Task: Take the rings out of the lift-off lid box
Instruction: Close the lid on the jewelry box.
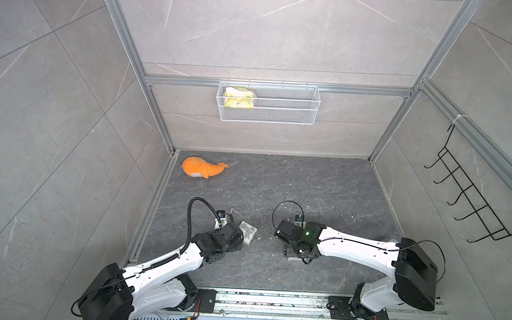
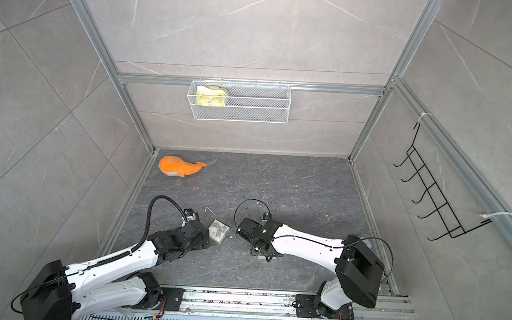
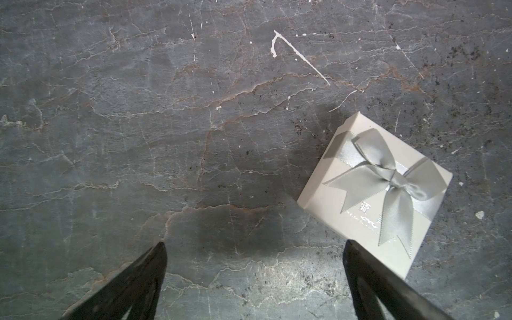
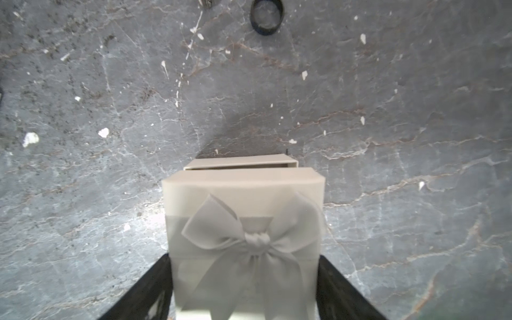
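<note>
- Right gripper (image 4: 243, 257) clamped the bowed lid (image 4: 243, 210) on both sides; the box base (image 4: 241, 164) showed just beyond it.
- One black ring (image 4: 267, 18) lay on the stone floor (image 4: 401, 110), well apart from that box.
- Left gripper (image 3: 255, 243) stood spread wide, holding nothing, just beside a second bowed box (image 3: 374, 194).

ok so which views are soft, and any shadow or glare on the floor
Right wrist: the bowed lid close to the lens is soft, the black ring and floor beyond sharper. Left wrist: the ribboned box is crisp, a dark shadow beside it, a bright patch on the floor. Top views: evenly lit.
</note>
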You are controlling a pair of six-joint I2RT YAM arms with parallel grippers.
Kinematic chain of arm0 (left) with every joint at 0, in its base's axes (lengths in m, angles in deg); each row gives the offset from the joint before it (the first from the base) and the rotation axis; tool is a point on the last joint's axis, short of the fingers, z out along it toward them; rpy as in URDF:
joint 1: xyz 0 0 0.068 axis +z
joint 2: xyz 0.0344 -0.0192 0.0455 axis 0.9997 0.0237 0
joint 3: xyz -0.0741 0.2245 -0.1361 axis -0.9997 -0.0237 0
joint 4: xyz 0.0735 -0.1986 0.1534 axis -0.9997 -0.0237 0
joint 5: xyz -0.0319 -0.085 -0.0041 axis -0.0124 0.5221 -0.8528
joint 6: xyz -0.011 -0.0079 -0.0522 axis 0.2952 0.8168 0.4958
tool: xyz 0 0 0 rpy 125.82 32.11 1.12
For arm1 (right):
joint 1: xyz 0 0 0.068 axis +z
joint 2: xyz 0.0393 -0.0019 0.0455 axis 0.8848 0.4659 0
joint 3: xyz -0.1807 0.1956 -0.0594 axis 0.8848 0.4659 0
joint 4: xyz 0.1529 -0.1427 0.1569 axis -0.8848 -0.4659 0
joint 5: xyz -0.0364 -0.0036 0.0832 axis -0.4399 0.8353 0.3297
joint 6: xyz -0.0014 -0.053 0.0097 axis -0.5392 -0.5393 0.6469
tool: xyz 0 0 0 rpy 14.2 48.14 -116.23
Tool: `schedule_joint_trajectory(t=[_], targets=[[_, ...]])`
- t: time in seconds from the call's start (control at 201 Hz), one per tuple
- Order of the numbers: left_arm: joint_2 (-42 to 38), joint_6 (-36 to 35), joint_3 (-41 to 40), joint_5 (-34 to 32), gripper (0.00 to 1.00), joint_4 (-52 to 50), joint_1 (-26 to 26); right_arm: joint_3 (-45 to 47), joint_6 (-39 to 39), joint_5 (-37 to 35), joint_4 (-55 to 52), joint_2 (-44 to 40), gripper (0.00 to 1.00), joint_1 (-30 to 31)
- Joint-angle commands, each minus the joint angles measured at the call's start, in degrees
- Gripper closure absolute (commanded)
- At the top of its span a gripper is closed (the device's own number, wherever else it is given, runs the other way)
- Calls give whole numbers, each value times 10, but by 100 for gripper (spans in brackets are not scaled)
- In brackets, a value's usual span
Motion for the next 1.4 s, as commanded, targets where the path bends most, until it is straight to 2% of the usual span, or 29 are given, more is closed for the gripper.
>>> schedule_joint_trajectory(t=[0.0, 0.488, 1.399], targets=[[3, -11, 7, -14, 0, 5, 4, 15, -23, 27, 27, -11, 24, -11], [9, -11, 10, -14, 0, 6, 4, 36, -57, 56, 56, -22, 24, -38], [12, -11, 9, -13, 0, 7, 4, 34, -72, 55, 40, -10, 23, -48]])
